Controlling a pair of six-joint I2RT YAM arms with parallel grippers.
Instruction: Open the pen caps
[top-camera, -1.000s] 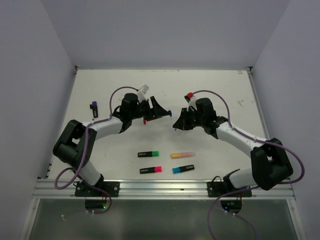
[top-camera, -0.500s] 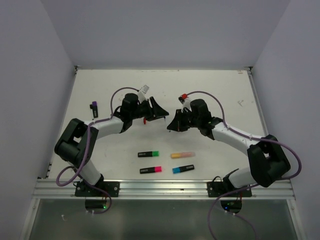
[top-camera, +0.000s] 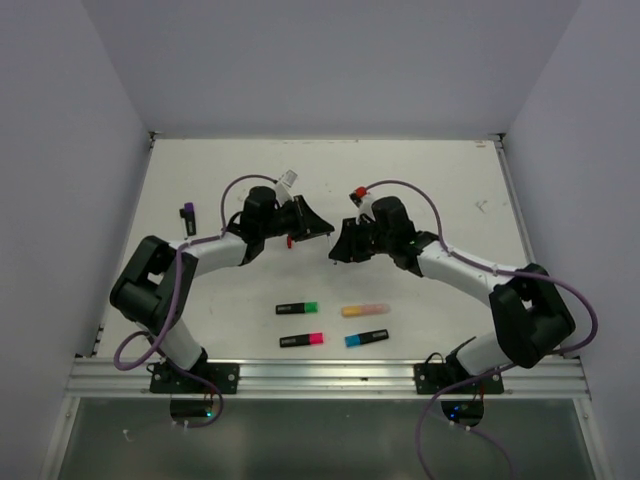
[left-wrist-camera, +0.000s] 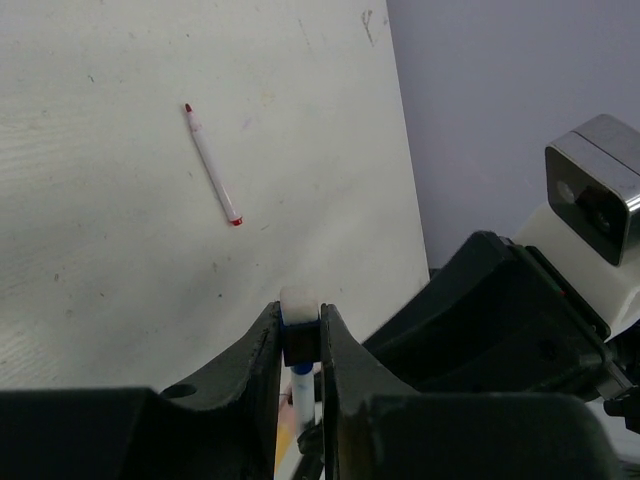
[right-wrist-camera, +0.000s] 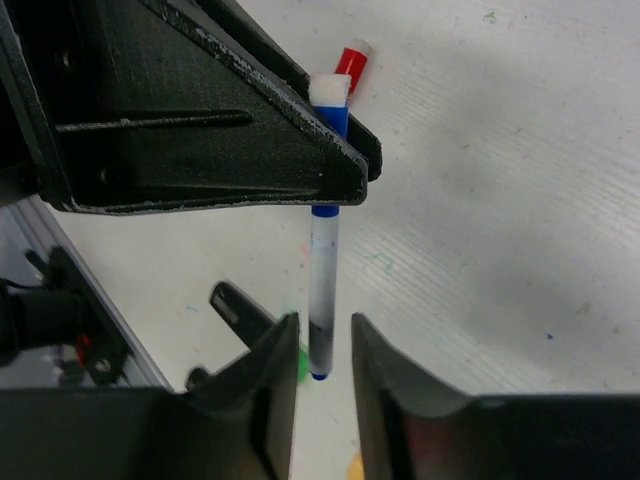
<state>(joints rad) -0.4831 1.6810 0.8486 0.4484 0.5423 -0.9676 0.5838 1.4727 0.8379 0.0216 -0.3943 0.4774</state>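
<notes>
While the left gripper (left-wrist-camera: 300, 325) is clamping the blue cap (right-wrist-camera: 332, 120), the right gripper (right-wrist-camera: 320, 340) is easing narrowly open around the pen (right-wrist-camera: 322, 270), so uncapping is likely waiting.

The white desk (top-camera: 420, 170) carries four highlighters near the middle of its near edge, in two rows. The green-capped highlighter (top-camera: 297, 308) and the peach-orange highlighter (top-camera: 363, 310) lie farther in. The pink-capped highlighter (top-camera: 301, 341) and the blue-capped highlighter (top-camera: 366, 338) lie closer to the edge. A purple-capped highlighter (top-camera: 185, 212) lies alone by the left edge. A thin white pen (left-wrist-camera: 212, 165) with red ends lies on bare surface. Faint marks (top-camera: 481, 206) show toward the right edge.
</notes>
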